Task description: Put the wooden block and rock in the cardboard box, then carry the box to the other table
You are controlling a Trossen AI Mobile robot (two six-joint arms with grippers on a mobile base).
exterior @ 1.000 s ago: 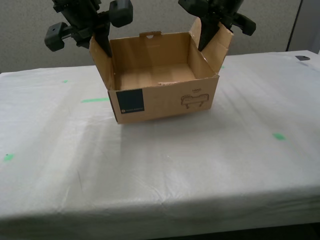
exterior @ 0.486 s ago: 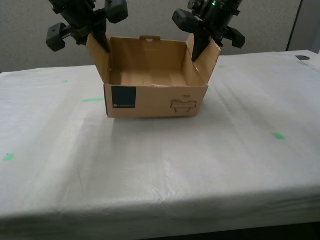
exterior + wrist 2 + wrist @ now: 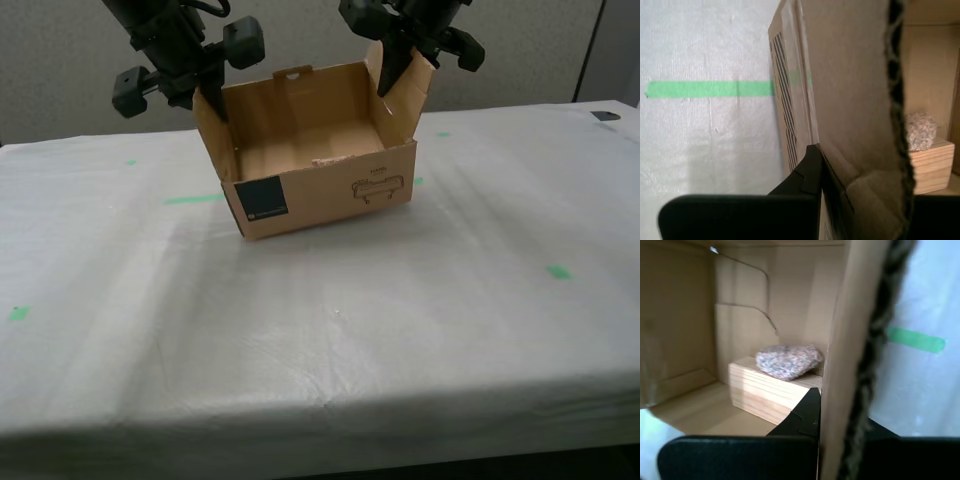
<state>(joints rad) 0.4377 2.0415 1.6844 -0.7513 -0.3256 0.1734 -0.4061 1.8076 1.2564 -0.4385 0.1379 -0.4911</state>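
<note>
Nearest the exterior camera lies the table [image 3: 330, 340], a wrinkled white sheet with green tape marks [image 3: 558, 272]; I take this for the destination surface. Beyond it, mid-table, is the cardboard box [image 3: 330, 195], open-topped, label and line drawing facing the camera, its body turned slightly askew. I cannot tell whether its base touches the sheet. Inside it, as the first wrist view shows, the wooden block [image 3: 765, 395] lies on the box floor near a wall, with the rock [image 3: 787, 361] resting on top of it.

Farthest back, my second gripper [image 3: 212, 100] is clamped on the side flap at the exterior view's left, and my first gripper [image 3: 395, 80] is clamped on the opposite flap.

Judged step: loading is done and the carry is at its end. The next move calls for lowering both arms evenly until the box sits flat, then parting the jaws of both grippers and lifting clear without dragging the flaps.
</note>
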